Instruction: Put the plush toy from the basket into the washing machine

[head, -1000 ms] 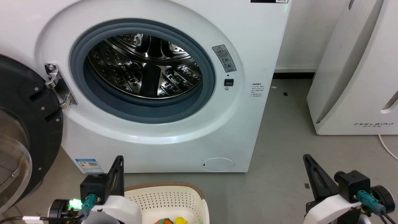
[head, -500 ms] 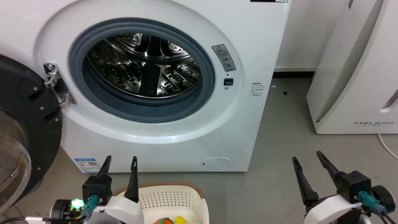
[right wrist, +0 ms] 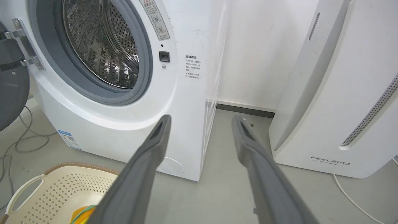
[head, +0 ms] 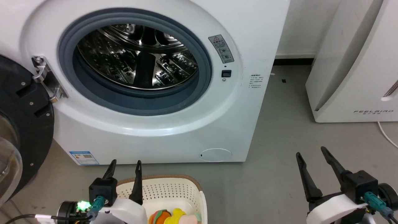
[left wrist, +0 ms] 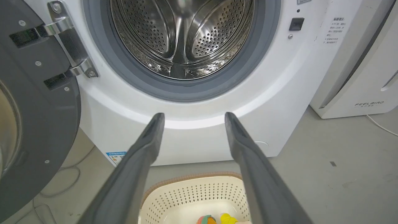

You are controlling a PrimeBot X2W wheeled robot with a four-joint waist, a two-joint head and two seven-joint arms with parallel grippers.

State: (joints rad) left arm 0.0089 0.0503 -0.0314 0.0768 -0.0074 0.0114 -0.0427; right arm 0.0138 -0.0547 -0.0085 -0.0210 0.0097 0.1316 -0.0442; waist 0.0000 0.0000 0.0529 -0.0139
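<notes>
A: How is the left pincer point(head: 126, 162) being held?
B: It is being held fully open with nothing gripped. Its two long, dark, tapering fingers are being pointed towards the washing machine point(head: 155, 130), by the left rim of the basket point(head: 164, 191).
A: And the right pincer point(head: 311, 151)?
B: It is likewise being held parted and empty, over bare grey floor point(head: 273, 180), well apart from the basket.
A: Where is the plush toy being seen?
B: The plush toy point(head: 171, 217) is being seen lying inside the basket, a soft rounded lump of yellow and orange with a green stripe and a pale pink patch. The basket, cream perforated plastic with a brown rim, is being shown on the floor just before the washer.
A: And the machine itself?
B: Its round opening is being ringed by a smooth grey gasket point(head: 136, 104), and behind it a shiny perforated steel drum point(head: 136, 59) is being shown. The black-rimmed glass door point(head: 25, 124) is being held swung open at the left. A smooth white appliance point(head: 357, 62) marked FEELBIRD is being seen at the right.
</notes>
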